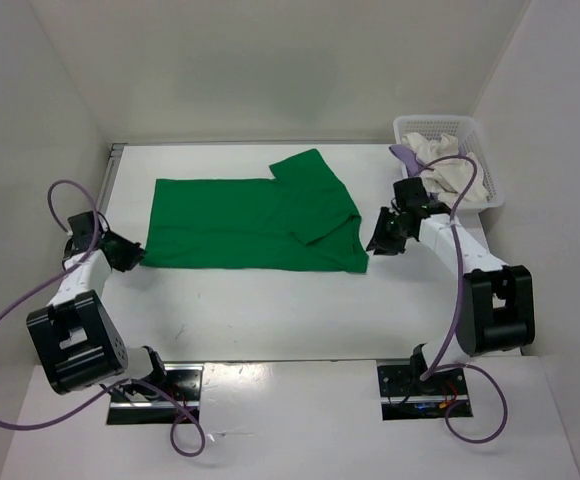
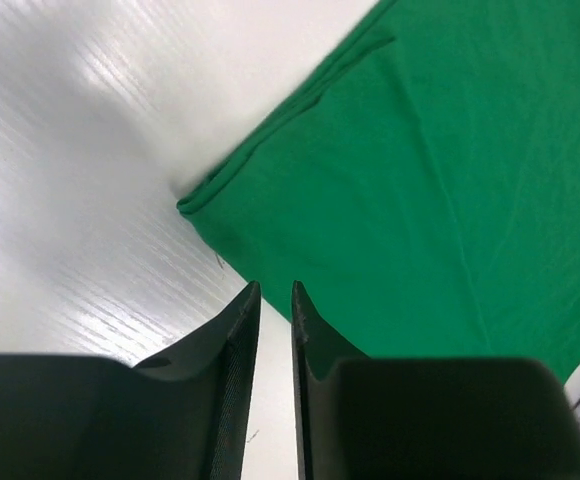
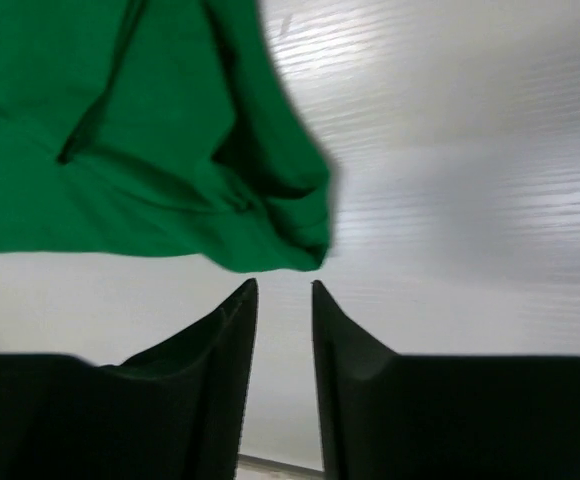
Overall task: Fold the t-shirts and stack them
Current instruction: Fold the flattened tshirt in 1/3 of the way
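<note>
White table (image 1: 270, 320): I log on it one green t-shirt (image 1: 230, 225), spread flat, with a flap doubled over at its right end. Beyond that shirt's far right corner stands one white lattice basket (image 1: 497, 195), holding a crumpled white t-shirt (image 1: 455, 168) and a lavender t-shirt (image 1: 406, 154) draped over its rim. At the shirt's near left corner is the left gripper (image 2: 275, 292), fingers a narrow slit apart with nothing between them; at its near right corner is the right gripper (image 3: 283, 287), fingers parted somewhat wider, likewise empty.
</note>
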### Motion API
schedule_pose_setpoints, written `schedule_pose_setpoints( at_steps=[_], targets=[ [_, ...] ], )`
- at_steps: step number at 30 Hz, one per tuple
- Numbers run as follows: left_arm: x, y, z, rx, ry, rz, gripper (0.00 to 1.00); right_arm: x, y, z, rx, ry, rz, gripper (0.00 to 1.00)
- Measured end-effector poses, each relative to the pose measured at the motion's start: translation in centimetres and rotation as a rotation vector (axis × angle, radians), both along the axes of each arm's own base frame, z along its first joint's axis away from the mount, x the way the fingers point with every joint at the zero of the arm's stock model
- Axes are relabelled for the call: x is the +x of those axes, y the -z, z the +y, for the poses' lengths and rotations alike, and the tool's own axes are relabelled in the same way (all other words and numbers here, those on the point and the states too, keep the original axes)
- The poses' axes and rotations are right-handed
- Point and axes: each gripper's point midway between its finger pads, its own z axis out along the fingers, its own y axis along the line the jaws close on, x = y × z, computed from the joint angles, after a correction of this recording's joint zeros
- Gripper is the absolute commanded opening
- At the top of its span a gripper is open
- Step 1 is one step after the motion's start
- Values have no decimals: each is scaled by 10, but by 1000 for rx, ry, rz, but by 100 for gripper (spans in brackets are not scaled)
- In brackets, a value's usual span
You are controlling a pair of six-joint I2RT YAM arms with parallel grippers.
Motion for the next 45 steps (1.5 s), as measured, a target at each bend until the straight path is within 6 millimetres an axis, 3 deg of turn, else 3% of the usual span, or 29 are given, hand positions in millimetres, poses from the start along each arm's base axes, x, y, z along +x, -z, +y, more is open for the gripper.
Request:
schedule_pose_setpoints(
  at_steps=[3,6,8,12,14,16,18,21,22,26,30,33,34,35,37,39,41,42,45],
  targets=[
    [0,-11,-3,34,22,-23,24,-12,5,26,31,-51,20,28],
    [2,-21,-22,74,91,-43,21,-30,16,42,52,-84,69,35],
    [6,-27,-42,90,162,-57,21,-33,19,42,54,-74,82,35],
    [18,-34,-107,75,338,-93,21,-24,29,43,56,-48,84,23],
    [21,-31,-137,38,412,-99,21,-18,40,42,46,-28,93,19],
    [23,-19,-150,6,432,-72,21,-15,55,39,37,1,111,16],
    [24,-4,-149,-9,424,-34,21,-17,71,36,26,29,148,15],
    [25,14,-137,-24,385,17,22,-14,74,32,41,71,156,14],
    [25,17,-130,-27,366,24,24,-12,73,31,43,82,153,22],
    [25,21,-108,-26,302,27,24,-6,68,18,25,134,126,38],
    [24,21,-103,-24,291,27,24,-5,51,13,20,142,87,46],
    [24,14,-104,-20,301,13,24,-3,24,13,32,133,33,43],
    [25,10,-107,-20,311,7,23,0,14,14,40,128,9,35],
    [31,2,-112,-14,328,-14,21,5,4,17,51,116,-19,19],
    [40,-10,-127,-11,373,-48,16,16,-12,27,85,90,-64,6],
    [45,-20,-152,-14,444,-81,10,22,-17,45,115,44,-78,3],
    [48,-24,-184,-26,531,-103,9,30,-16,73,134,-26,-78,9],
    [48,-20,-203,-33,581,-102,9,36,-13,91,147,-66,-76,23],
    [36,-3,-243,-60,690,-65,9,49,-1,130,187,-147,-73,30]
  ],
)
